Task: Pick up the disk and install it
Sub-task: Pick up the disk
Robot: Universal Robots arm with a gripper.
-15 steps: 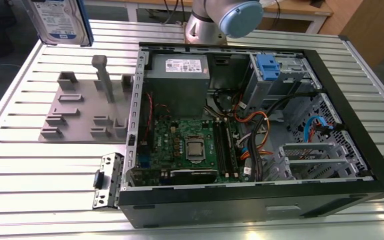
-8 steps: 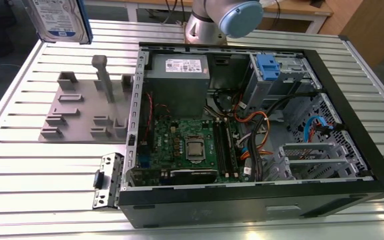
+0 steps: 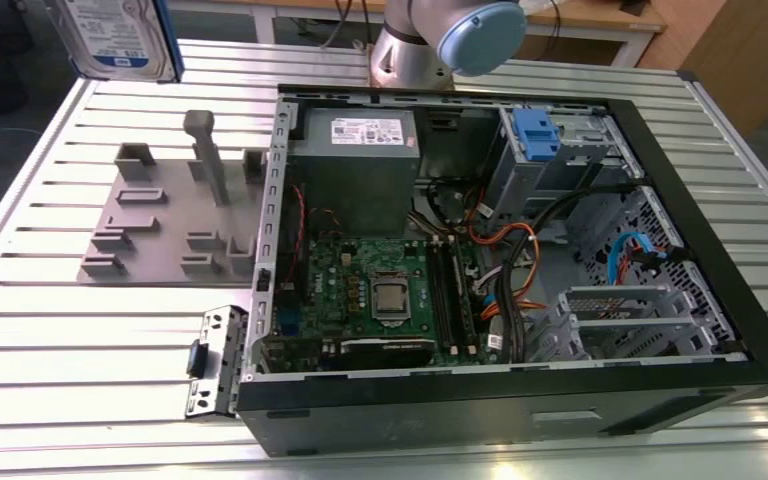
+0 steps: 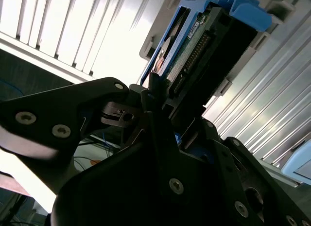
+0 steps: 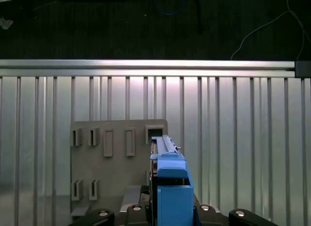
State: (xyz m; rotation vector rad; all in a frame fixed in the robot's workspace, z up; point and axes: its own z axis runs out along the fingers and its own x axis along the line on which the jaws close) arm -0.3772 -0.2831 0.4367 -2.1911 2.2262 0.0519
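End effector (image 4: pixel 167 107) is clamped on the disk (image 3: pixel 115 35), holding it in the air above the grey holder (image 5: pixel 119 158) on the bench (image 3: pixel 37 380), on the exterior view's left of the case (image 3: pixel 678 180).

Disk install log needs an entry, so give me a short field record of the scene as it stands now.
disk: in the air above the table, at the exterior view's upper left, outside the case
gripper: fingers shut on the disk
grey plate: flat on the table, at the exterior view's left of the case
computer case: on its side, open, circuit board showing
blue tab: on the drive cage inside the case
table: slatted metal
install: not yet done
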